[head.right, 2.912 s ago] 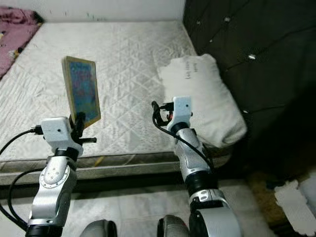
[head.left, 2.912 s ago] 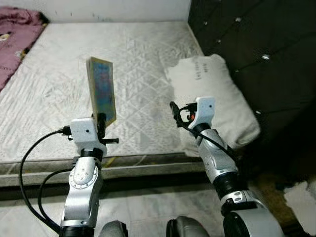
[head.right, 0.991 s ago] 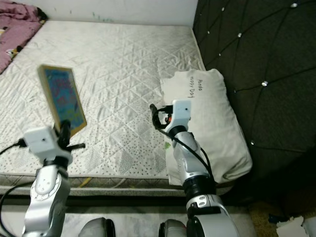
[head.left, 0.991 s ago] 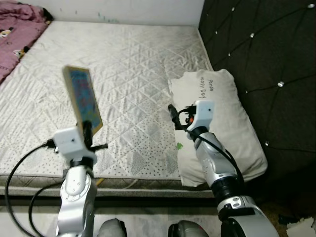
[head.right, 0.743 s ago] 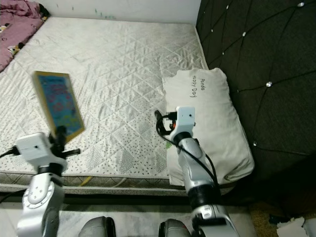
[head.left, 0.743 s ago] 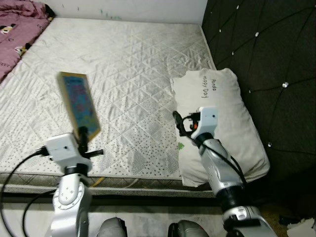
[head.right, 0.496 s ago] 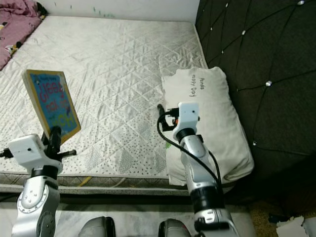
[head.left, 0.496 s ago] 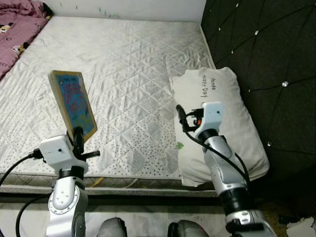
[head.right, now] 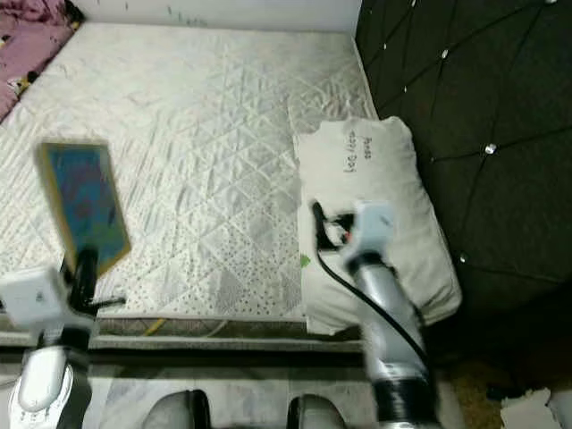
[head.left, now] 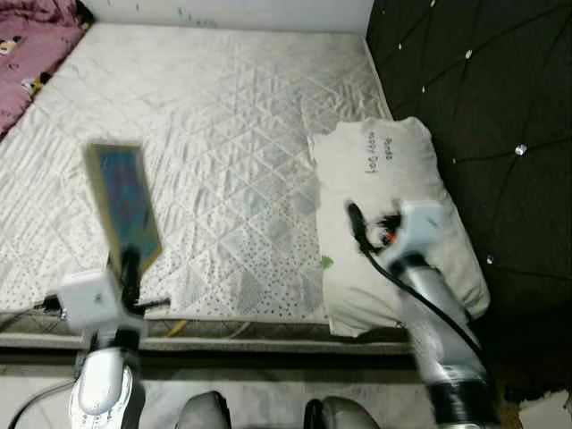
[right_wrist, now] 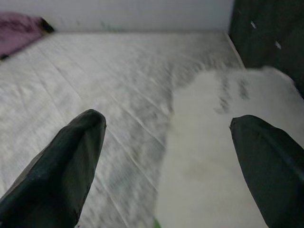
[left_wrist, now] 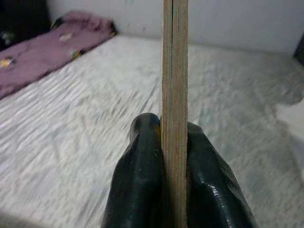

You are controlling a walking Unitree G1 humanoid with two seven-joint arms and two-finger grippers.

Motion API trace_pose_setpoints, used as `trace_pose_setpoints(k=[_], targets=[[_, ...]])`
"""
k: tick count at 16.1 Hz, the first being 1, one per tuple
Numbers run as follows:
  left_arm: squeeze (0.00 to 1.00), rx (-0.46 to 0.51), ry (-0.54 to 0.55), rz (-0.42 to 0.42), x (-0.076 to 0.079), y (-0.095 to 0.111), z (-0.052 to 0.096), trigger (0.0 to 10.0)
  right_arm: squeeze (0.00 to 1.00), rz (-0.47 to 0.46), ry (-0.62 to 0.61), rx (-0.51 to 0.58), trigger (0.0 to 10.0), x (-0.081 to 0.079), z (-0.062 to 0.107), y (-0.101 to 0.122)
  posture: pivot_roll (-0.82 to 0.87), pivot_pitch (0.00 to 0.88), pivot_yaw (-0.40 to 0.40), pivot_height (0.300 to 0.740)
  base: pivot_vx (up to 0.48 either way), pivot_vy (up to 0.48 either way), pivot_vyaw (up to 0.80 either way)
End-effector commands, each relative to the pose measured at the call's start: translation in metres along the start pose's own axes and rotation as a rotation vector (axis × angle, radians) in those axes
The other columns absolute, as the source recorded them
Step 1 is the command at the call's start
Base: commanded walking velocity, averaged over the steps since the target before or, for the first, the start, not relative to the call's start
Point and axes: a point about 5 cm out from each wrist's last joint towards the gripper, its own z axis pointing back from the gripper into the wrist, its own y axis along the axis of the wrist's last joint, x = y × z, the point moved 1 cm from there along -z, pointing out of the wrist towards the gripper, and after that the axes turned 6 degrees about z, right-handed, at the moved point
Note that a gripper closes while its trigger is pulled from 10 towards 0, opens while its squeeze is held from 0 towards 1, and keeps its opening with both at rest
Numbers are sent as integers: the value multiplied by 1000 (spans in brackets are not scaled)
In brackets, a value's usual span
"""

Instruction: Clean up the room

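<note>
Book [head.left: 123, 205] upright, pinched by left pincer [left_wrist: 173, 142] over mattress [head.left: 223, 134], right pincer [right_wrist: 166, 156] spread near pillow [head.left: 393, 206]

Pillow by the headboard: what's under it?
The pillow lies on the quilted mattress, overhanging its front edge. A small green mark is printed on it near its left edge; anything beneath is covered.

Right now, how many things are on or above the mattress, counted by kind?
Pillow: 1
Pink blanket: 1
Book held upright in the left gripper: 1
Total: 3
</note>
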Motion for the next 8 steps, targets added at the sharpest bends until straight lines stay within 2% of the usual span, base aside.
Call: trace_pose_setpoints(k=[1, 3, 6, 8], targets=[[0, 51, -28, -8, 7, 11, -2, 10000, 0, -4, 14, 5, 10000, 0, 3, 5, -29, 154, -15, 740, 0, 0, 0], [0, 51, -40, -1, 12, 12, -5, 10000, 0, -3, 28, -8, 10000, -3, 2, 6, -29, 150, -18, 740, 0, 0, 0], [0, 66, -64, -15, 17, 15, -8, 10000, 0, -15, 51, -10, 10000, -10, -2, 9, -20, 148, -20, 740, 0, 0, -733], [0, 55, -62, -15, 16, 13, -8, 10000, 0, -16, 54, -12, 10000, -12, -4, 9, -17, 149, -20, 740, 0, 0, 0]])
